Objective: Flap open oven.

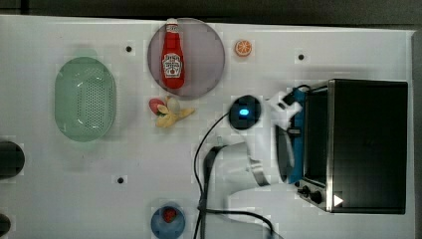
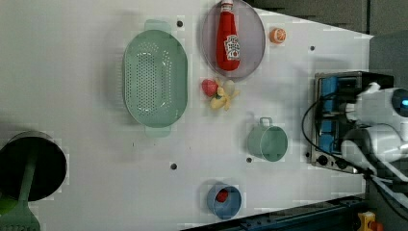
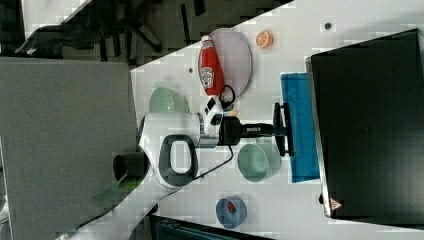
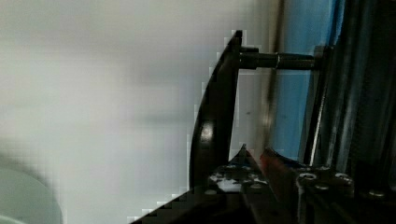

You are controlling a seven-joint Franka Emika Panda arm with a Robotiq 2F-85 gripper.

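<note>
Overhead, in the top view, a white counter [image 1: 59, 189] carries everything, and each place below is given relative to the oven [image 1: 367, 145], which sits at the top view's far right with its black top up and its blue-tinted glass door [image 1: 298, 144] facing the top view's left. Far from the oven, toward the top view's left, lies a pale green perforated colander [image 1: 85, 98]. Nearer the oven, a grey plate [image 1: 204, 59] holds a red ketchup bottle [image 1: 172, 56] lying flat, with a small heap of toy fruit [image 1: 168, 111] just below it in the picture. A blue bowl [image 1: 168, 221] holding a red piece sits at the near edge, well apart from the oven. An orange slice [image 1: 243, 48] lies beyond the plate, closer to the oven. In the right view a green cup [image 3: 259, 162] stands just in front of the door. The white robot arm [image 1: 239, 164] reaches to the oven's front, and its tool [image 3: 284, 129] is at the dark bar handle [image 3: 278, 129], touching it in the right view; it is clenched on the handle. The door looks tilted outward from the silver frame. Small black knobs [image 1: 309, 192] sit at the oven's front corner.
</note>
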